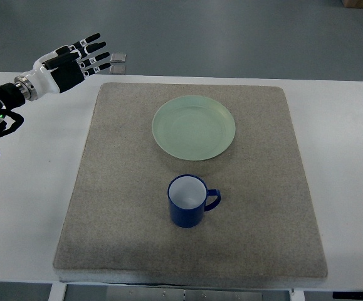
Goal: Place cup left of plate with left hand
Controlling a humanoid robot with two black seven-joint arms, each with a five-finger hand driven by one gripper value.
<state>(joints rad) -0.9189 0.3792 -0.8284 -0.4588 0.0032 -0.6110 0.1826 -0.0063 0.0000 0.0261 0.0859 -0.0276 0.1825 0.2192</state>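
A blue cup (188,200) with a white inside stands upright on the grey mat (125,207), its handle pointing right. It sits just in front of a pale green plate (194,127) that lies at the mat's far middle. My left hand (81,58) is raised over the table's far left corner, fingers spread and holding nothing. It is far from the cup, up and to the left of it. The right arm does not show.
The mat lies on a white table (350,157). Two small grey squares (119,63) lie at the table's far edge, just right of my left hand's fingertips. The grey floor shows beyond the table.
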